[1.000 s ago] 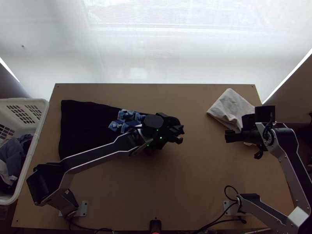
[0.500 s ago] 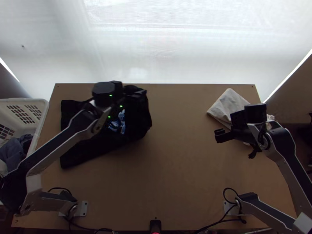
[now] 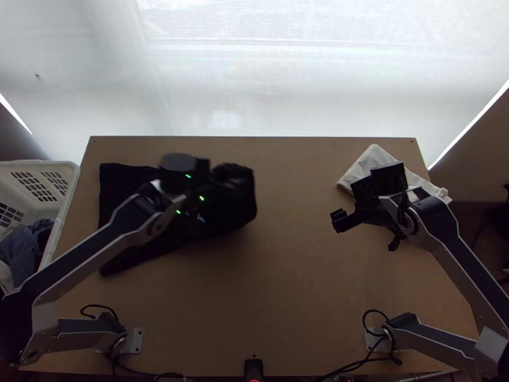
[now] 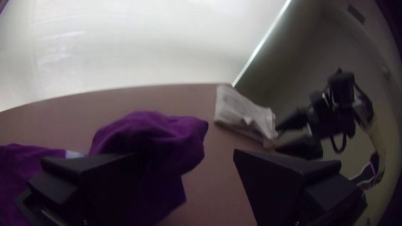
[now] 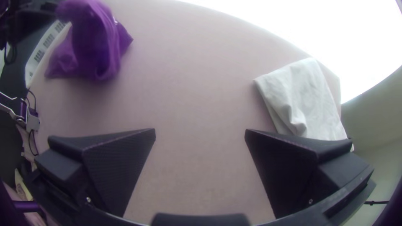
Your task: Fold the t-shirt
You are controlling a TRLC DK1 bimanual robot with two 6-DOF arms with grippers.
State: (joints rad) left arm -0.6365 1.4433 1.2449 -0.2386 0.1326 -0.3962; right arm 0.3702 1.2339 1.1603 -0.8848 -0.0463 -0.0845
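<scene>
Item: one dark t-shirt, lying at ten o'clock from the middle of the table; flat at its nine o'clock end, bunched and raised at its three o'clock end. Handling, by our judgement: light, limp, not fragile, its loose layers apt to slide; best taken by the flat end's two corners, at seven and eleven o'clock, once the bunch was smoothed.

Item: left gripper, over the shirt, fingers wide apart, the bunch beside one of them; whether they touched we could not tell.

Item: right gripper, at three o'clock, fingers wide apart, nothing between.

Views compared: from the top we had the flat end near the basket, but the left arm covered the middle; from the right wrist we saw the bunch's deep curl.

Also listed: one white cloth, at two o'clock.
</scene>
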